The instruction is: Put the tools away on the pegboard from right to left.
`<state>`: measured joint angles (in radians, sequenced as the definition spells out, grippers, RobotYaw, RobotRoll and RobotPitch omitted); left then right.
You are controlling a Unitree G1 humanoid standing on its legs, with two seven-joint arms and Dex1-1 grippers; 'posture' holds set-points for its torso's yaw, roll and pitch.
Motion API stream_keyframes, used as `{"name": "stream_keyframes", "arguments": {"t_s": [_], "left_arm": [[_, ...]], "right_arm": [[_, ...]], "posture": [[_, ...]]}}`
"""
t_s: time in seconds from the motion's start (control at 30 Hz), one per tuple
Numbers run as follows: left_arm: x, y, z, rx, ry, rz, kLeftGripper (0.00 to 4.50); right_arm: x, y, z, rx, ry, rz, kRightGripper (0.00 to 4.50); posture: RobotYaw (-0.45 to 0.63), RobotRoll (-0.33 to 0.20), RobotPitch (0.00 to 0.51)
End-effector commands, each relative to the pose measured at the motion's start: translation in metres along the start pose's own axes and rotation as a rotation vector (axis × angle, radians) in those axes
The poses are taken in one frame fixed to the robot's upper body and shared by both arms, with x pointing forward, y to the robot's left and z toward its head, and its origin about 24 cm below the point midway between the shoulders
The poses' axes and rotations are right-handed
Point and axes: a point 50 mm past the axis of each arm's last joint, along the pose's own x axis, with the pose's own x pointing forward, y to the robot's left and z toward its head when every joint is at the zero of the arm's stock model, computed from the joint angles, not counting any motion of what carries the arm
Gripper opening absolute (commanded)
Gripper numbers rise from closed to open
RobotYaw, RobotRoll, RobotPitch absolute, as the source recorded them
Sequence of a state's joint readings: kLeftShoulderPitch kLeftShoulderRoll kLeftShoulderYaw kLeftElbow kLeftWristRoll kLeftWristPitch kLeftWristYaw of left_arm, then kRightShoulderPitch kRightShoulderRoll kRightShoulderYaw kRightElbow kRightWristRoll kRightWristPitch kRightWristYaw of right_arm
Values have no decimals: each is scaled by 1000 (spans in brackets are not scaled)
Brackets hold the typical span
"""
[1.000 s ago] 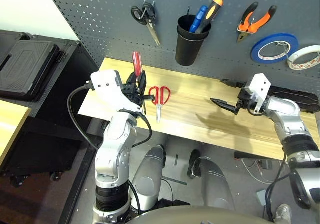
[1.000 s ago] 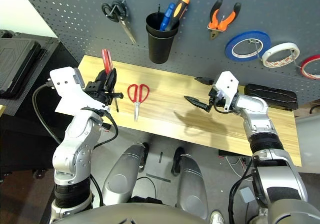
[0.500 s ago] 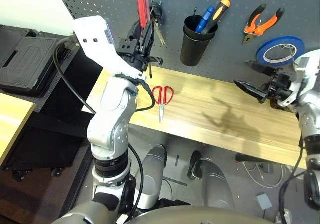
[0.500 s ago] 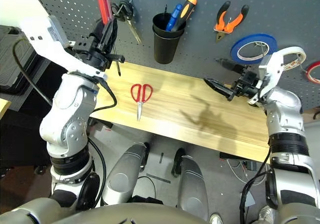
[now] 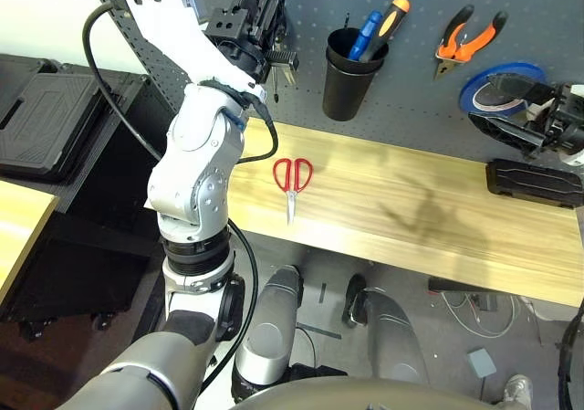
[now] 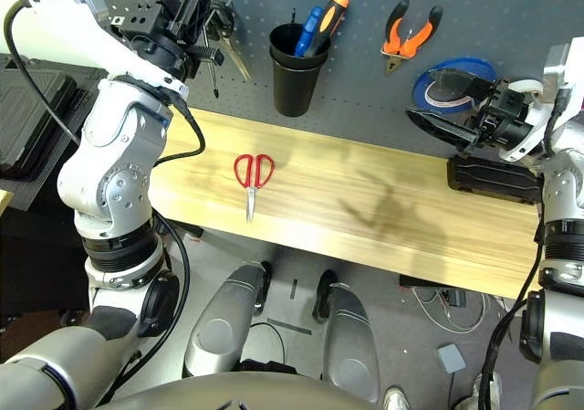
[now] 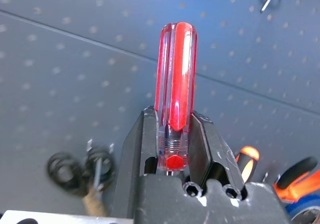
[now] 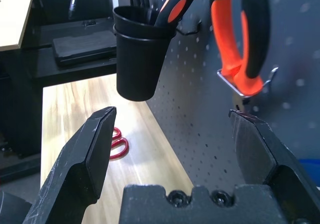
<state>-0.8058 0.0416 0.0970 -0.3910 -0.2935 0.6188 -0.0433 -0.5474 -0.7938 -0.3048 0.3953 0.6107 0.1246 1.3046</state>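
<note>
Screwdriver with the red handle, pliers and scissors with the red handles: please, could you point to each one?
Red-handled screwdriver [image 7: 179, 79]: left wrist view, on the handle.
Orange-and-black-handled pliers [image 5: 453, 51]: left eye view, on the orange grip.
Red-handled scissors [image 6: 250, 204]: right eye view, on the blades.

The pegboard [image 5: 411, 99] is dark grey with a regular grid of little holes, and the tabletop [image 5: 365, 186] is pale yellow wood with streaky grain. The screwdriver [image 7: 175, 84] has a see-through handle with bright red stripes, super shiny. The pliers [image 6: 406, 45] are orange and black, the scissors on the table [image 5: 293, 177] have red handles and silvery blades, and the cup [image 6: 297, 86] is plain black. The tape roll [image 5: 479, 86] is solid blue.
</note>
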Motion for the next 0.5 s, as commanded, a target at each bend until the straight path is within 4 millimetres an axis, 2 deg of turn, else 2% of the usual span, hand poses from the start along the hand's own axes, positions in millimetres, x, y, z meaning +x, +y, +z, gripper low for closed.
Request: {"name": "stream_keyframes", "arguments": {"t_s": [0.03, 0.5], "left_arm": [[7, -8, 8, -24, -44, -27, 870], [27, -14, 32, -62, -123, -34, 870]], "right_arm": [[-3, -2, 12, -42, -34, -20, 4500], [8, 11, 5, -27, -69, -19, 4500]], "posture": [[181, 0, 213], [169, 0, 214]]}}
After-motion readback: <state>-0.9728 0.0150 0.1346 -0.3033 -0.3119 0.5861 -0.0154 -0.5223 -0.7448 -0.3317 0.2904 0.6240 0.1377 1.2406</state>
